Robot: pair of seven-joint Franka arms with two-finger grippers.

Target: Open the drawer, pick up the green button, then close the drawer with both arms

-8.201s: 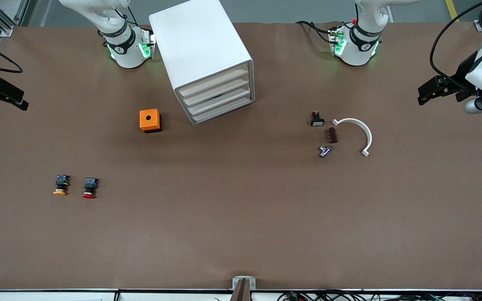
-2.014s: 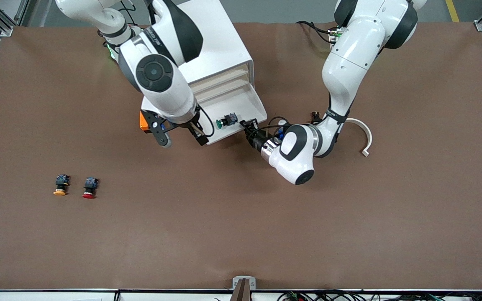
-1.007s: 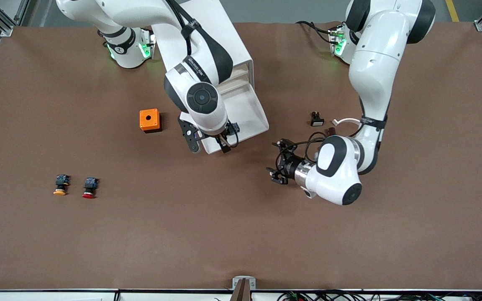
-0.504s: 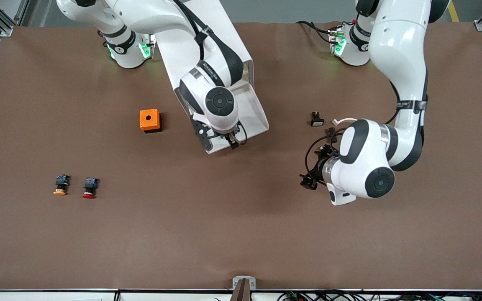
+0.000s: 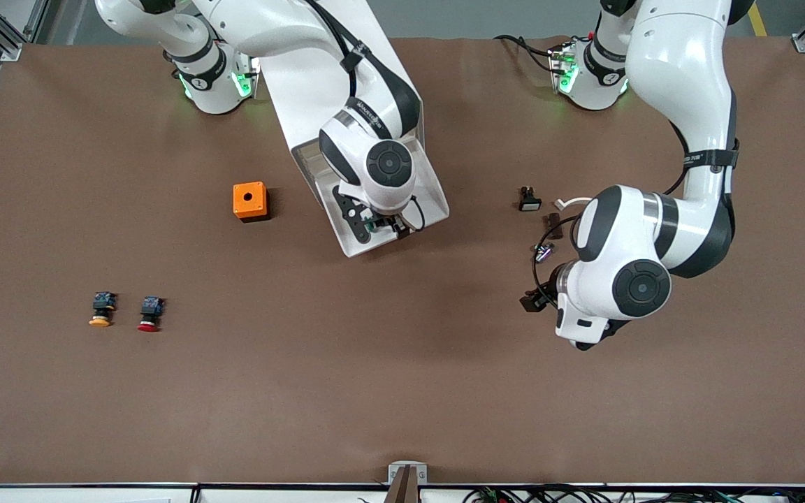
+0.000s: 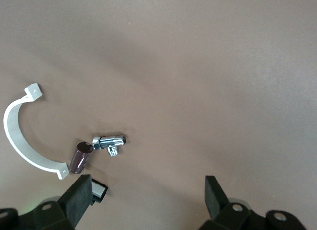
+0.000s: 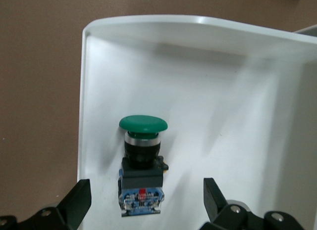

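Button (image 7: pixel 141 165) lies on its side in the pulled-out drawer (image 5: pixel 425 183), green cap toward one of the drawer's side walls, blue base toward our right claw (image 7: pixel 148 203). From the front it is hidden under the right arm's wrist. It lies close to the front wall, so we judge one finger will have little room there.

Right claw (image 5: pixel 374 225) hangs over the drawer's outer end, fingers spread wide to either side of the button's base, nothing held yet. That straddle reads as lining up for a grasp across the black-and-blue body, the narrowest part to pinch.

The drawer is the lowest one of the white cabinet (image 5: pixel 312 77), drawn out toward the front edge of the counter (image 5: pixel 402 391); it stands open so the button can be reached from above.

Left claw (image 6: pixel 146 195) is over the counter toward the left arm's end, fingers wide and empty, waiting clear of the drawer. Beside it lie a white curved clamp (image 6: pixel 20 141), a brown cylinder (image 6: pixel 79 158), a chrome fitting (image 6: pixel 111 141) and a small black-and-white part (image 6: pixel 99 193). None of these belong to the job.

Orange box (image 5: pixel 249 201) sits beside the cabinet. Yellow-capped (image 5: pixel 100 309) and red-capped (image 5: pixel 149 313) buttons lie together toward the right arm's end, nearer the front edge, untouched.
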